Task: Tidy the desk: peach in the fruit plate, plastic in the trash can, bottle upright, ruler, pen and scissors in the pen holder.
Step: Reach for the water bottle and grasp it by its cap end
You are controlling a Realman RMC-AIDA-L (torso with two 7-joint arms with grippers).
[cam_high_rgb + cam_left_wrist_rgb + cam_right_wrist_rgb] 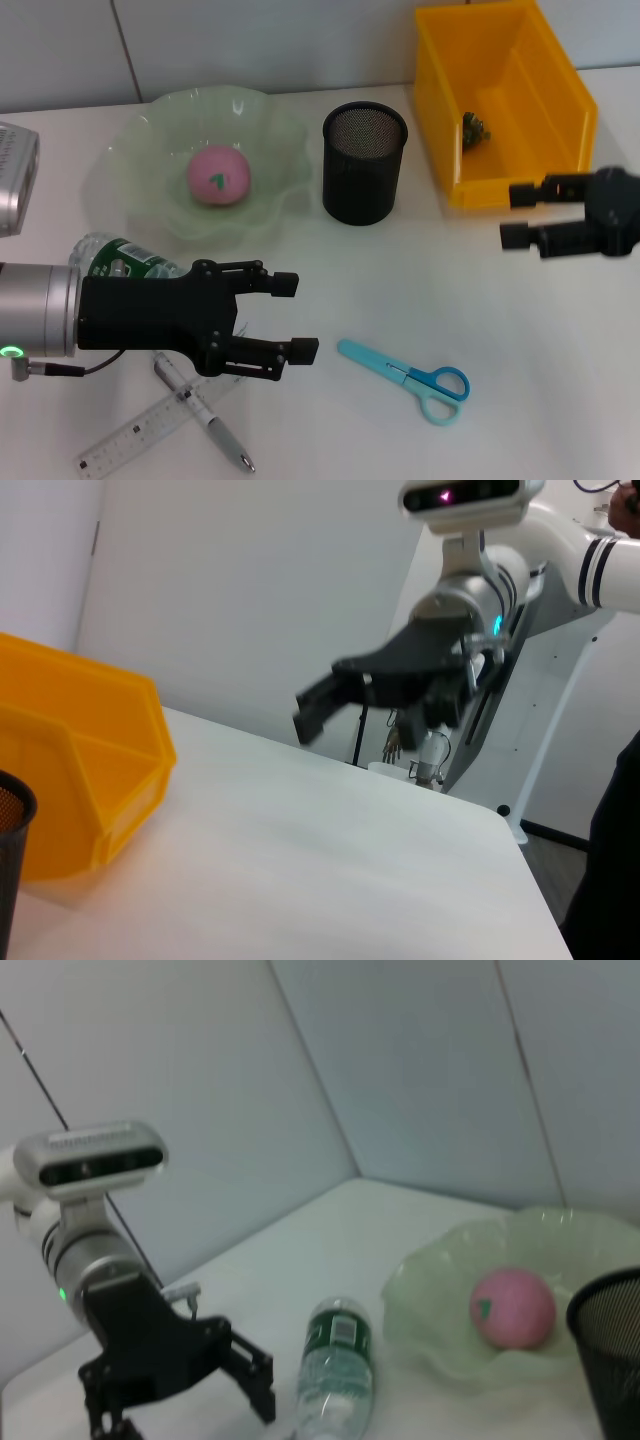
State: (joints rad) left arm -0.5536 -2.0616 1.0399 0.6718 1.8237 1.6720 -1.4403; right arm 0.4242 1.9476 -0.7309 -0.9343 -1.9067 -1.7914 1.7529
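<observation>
Ruler on desk | peach in plate | holder empty

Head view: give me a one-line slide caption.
Peach in plate; open left claw over lying bottle; scissors still on desk.

Left arm reaching in from the left edge of the head view, silver forearm with a green light at the wrist, black housing ahead of it; left gripper pointing toward the right, fingers spread wide apart, nothing between them; same gripper visible from the right wrist view, fingers splayed, well above the surface. Right arm entering from the right edge of the head view; right gripper pointing toward the left, fingers parted and empty; seen from the left wrist view raised off the surface, jaws apart.
</observation>
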